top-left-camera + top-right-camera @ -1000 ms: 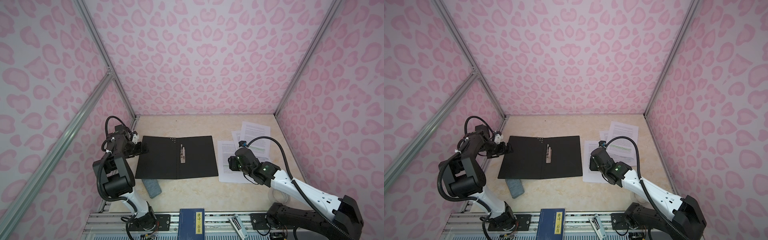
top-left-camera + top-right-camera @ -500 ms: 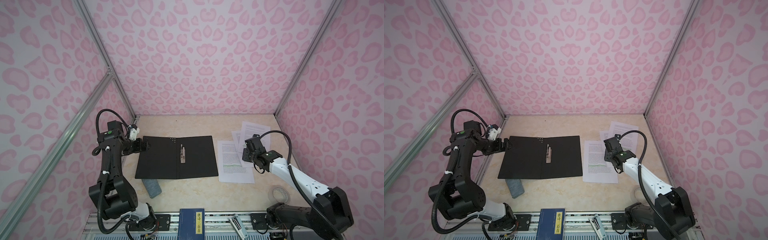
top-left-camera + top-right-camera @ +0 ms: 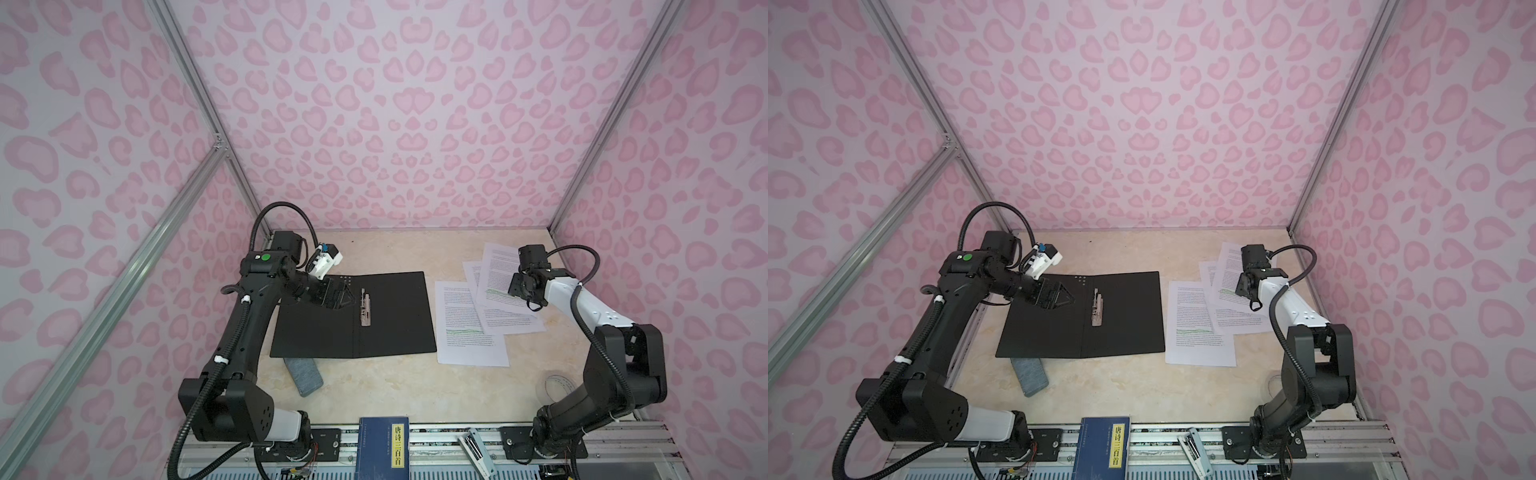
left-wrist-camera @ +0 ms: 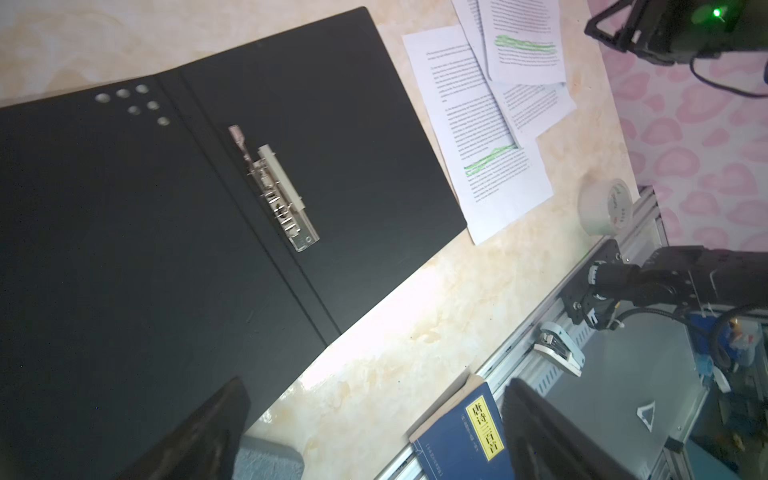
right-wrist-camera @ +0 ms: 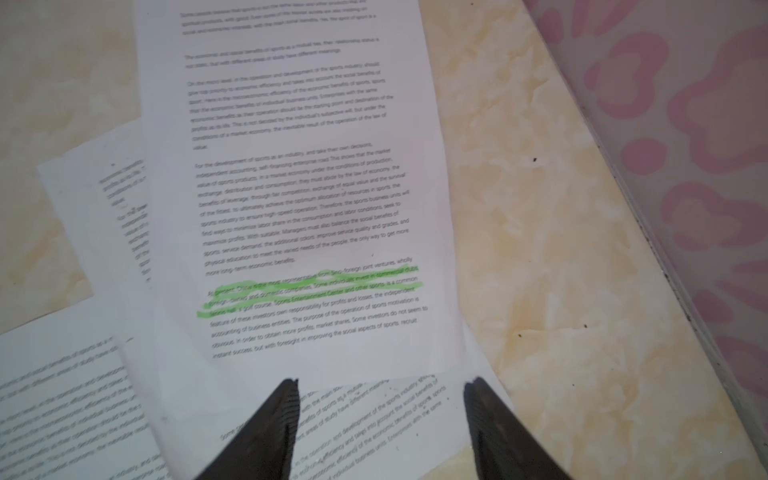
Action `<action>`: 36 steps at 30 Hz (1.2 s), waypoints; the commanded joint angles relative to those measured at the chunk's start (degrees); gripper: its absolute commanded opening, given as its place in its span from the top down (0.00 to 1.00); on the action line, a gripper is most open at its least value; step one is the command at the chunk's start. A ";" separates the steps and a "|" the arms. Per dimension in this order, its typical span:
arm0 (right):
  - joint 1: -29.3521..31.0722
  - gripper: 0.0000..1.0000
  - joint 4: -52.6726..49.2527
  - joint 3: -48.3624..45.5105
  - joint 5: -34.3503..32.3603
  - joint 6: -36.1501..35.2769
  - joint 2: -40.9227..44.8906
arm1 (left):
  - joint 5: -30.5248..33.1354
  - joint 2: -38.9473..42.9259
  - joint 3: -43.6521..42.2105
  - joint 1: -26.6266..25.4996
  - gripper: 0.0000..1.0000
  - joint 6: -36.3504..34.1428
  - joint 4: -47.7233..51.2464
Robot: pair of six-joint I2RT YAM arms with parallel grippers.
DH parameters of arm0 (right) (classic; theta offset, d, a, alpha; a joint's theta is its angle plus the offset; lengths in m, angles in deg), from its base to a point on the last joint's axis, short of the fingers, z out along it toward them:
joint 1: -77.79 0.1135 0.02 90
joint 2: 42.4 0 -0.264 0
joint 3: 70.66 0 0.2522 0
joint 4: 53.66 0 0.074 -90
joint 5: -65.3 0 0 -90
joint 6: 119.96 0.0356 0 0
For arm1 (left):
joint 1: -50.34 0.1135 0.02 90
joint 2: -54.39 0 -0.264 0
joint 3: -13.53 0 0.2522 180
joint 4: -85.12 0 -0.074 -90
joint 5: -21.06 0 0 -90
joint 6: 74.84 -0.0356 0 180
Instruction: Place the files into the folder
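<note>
So, files (image 3: 471, 328) lie fanned on the bench (image 3: 374, 386) just beside the open folder (image 3: 395, 316), none inside. Empty right claw (image 5: 382, 382) spread above them; left claw (image 4: 374, 382) spread over the folder. Paper should be light, floppy, slippery; I'd pinch a free edge.

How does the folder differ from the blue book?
The folder lies open, black inside up, metal clip showing; the blue book is closed, with a yellow label strip. The folder sits central; the blue book sits at the front edge. Both are rectangular.
</note>
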 commanded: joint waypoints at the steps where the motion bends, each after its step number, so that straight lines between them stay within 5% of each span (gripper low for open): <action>1: -4.59 0.34 1.48 1.24 4.02 -0.32 -3.62 | -2.15 -3.40 1.92 -3.56 0.02 3.00 -2.01; 7: -9.56 0.34 0.43 8.21 8.13 -0.98 -14.48 | -3.62 -6.83 0.52 -6.54 0.02 3.48 -3.62; 19: -10.16 0.38 -4.81 16.30 9.49 -4.15 -25.06 | -1.28 -3.61 -5.47 -6.89 0.02 2.68 -5.06; 36: -9.91 0.70 -4.53 3.69 11.83 -5.02 -14.11 | 1.69 2.24 -7.43 -6.87 0.02 3.38 -4.74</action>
